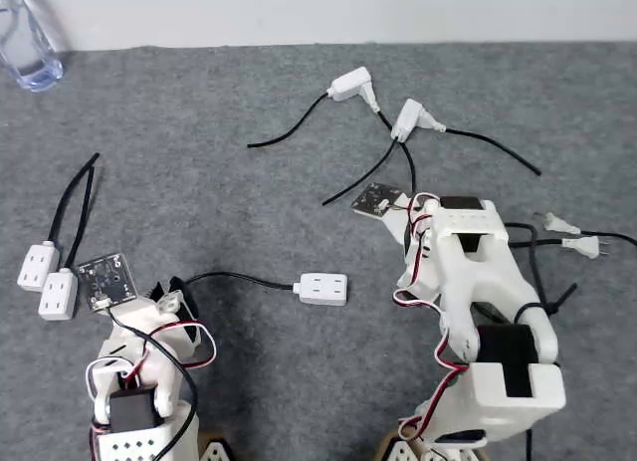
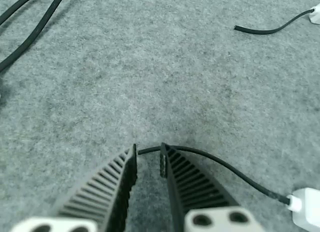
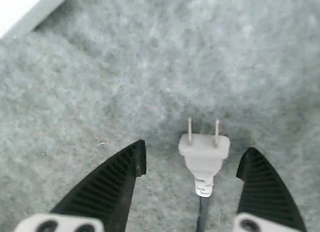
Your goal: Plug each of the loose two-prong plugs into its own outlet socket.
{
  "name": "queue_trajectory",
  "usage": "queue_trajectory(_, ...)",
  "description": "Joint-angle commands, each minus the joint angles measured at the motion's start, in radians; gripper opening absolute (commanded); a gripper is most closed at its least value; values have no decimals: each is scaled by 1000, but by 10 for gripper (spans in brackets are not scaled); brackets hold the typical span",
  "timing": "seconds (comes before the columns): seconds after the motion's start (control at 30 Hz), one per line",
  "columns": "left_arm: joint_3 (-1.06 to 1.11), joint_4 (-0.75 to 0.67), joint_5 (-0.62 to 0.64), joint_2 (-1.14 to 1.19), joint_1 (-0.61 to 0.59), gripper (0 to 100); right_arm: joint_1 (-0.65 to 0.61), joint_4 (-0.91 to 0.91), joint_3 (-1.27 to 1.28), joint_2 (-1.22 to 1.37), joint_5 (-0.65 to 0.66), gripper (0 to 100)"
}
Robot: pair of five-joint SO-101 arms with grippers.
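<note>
A white two-prong plug (image 3: 204, 153) lies on the grey carpet, prongs pointing away from the camera. My right gripper (image 3: 196, 149) is open with a finger on each side of the plug, not touching it. My left gripper (image 2: 148, 154) is low over the carpet, its fingers a narrow gap apart, and the free end of a black cable (image 2: 150, 150) lies across the tips. That cable runs to a white outlet socket (image 1: 320, 288) in the middle of the table. Two more sockets (image 1: 48, 280) lie at the left. Two white sockets with plugs (image 1: 350, 84) (image 1: 409, 118) in them lie at the back.
Two small loose plugs (image 1: 562, 223) (image 1: 587, 247) lie at the right beside my right arm (image 1: 468, 272). Black cables (image 1: 80, 197) trail from the left sockets. A clear plastic bottle (image 1: 30, 53) stands at the back left corner. A white socket corner (image 3: 22, 9) is near my right gripper.
</note>
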Motion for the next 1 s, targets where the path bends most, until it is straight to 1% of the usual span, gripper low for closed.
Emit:
queue_trajectory(0.0, -8, 3, -9, -9, -2, 79, -13, -12, -43, -5, -6, 284)
queue_trajectory(0.1, -8, 3, -9, -9, -2, 79, -10, -8, -43, -5, -5, 284)
queue_trajectory(0.2, -8, 3, -9, -9, -3, 79, -5, -5, -43, -4, 43, 282)
queue_trajectory(0.33, -8, 3, -9, -9, -3, 79, -5, -12, -43, -4, 91, 230)
queue_trajectory(0.4, -8, 3, -9, -9, -3, 79, -4, -10, -43, -2, 110, 232)
queue_trajectory(0.6, -8, 3, -9, -9, -3, 79, 70, -54, -83, 101, 141, 250)
queue_trajectory(0.67, -8, 3, -9, -9, -3, 79, 91, -24, -123, 142, 170, 249)
queue_trajectory(0.8, -8, 3, -9, -9, -3, 79, 114, 47, -222, 206, 189, 248)
queue_trajectory(0.97, -8, 3, -9, -9, -3, 79, 128, 54, -249, 236, 213, 248)
